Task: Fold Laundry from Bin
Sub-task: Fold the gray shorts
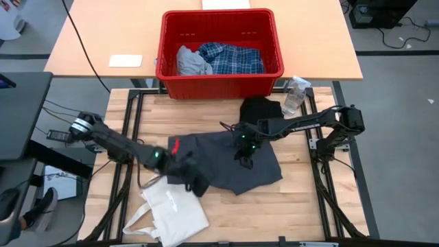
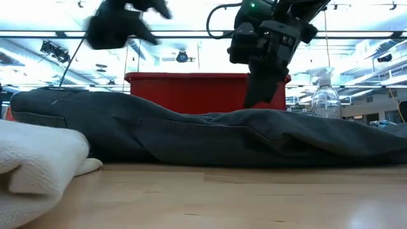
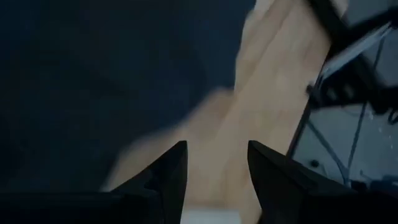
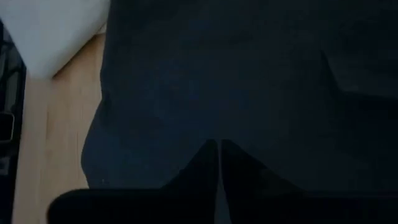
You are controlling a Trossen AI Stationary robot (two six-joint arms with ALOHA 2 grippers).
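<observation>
A dark grey garment (image 1: 233, 161) lies spread on the wooden table; it also shows in the low view (image 2: 191, 137). My right gripper (image 1: 243, 156) stands over its middle with its fingers shut (image 4: 219, 149) and pointing down. My left gripper (image 1: 180, 165) is open and empty (image 3: 214, 165), raised over the garment's left edge and blurred in the low view (image 2: 121, 25). The red bin (image 1: 219, 75) at the far side holds a blue-and-white plaid shirt (image 1: 233, 58) and a light grey piece (image 1: 192, 62). A black garment (image 1: 260, 108) lies between the bin and the grey garment. My right gripper's shut fingertips (image 2: 253, 102) come down from above at the garment's upper surface near its middle (image 2: 251, 112). In the low view they seem to meet the cloth, but I cannot tell whether they touch it. The garment lies flat on the table.
A cream tote bag (image 1: 171, 213) lies at the near left, close to the garment's left edge. A clear spray bottle (image 1: 295, 96) stands at the far right beside the bin. Bare wood (image 1: 274, 206) shows along the near right.
</observation>
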